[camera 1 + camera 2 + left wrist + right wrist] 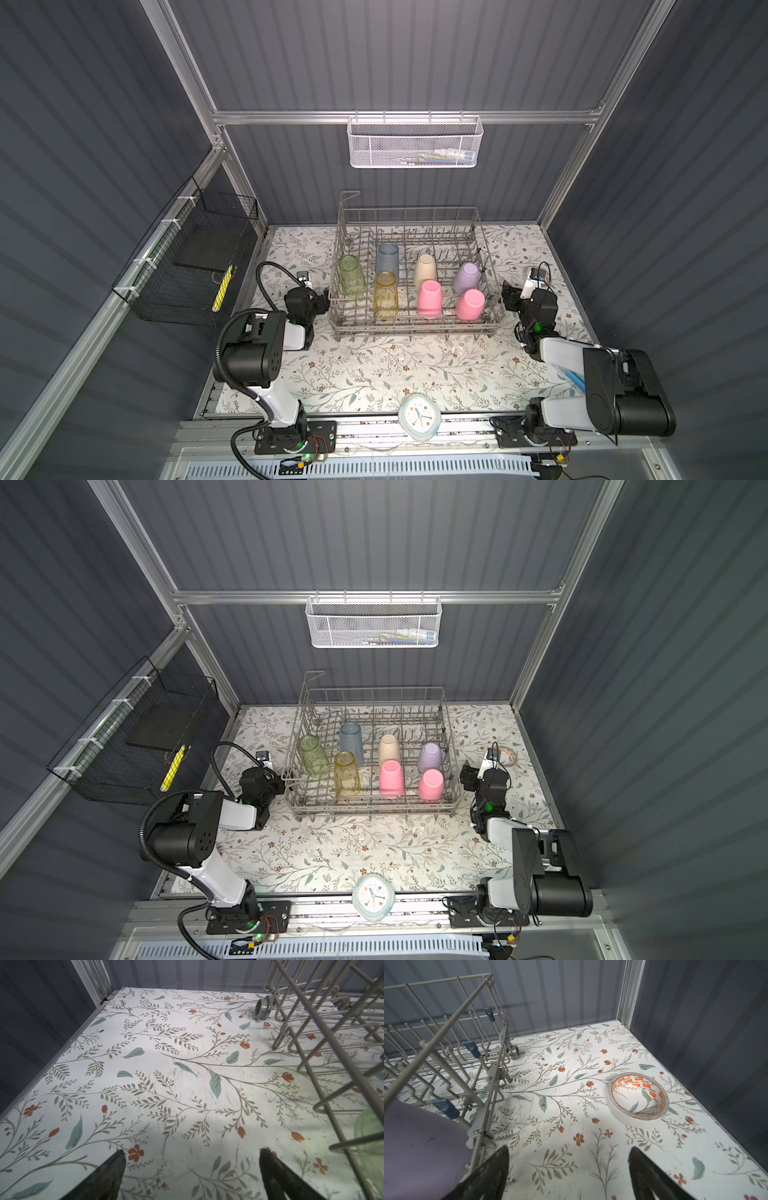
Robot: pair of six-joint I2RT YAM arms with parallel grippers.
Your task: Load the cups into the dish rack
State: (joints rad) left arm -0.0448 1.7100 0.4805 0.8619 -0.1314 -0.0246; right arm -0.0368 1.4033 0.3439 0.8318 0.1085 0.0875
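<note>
Nearest, at the worktop edge, a clock. Next, left fingers and right fingers, both released and spread wide, empty, low beside the dish rack, probably to stay clear of it. Inside, all seven cups, upside down, likely for draining. Far right, a tape roll: plain in the right wrist view, mostly hidden from above.
</note>
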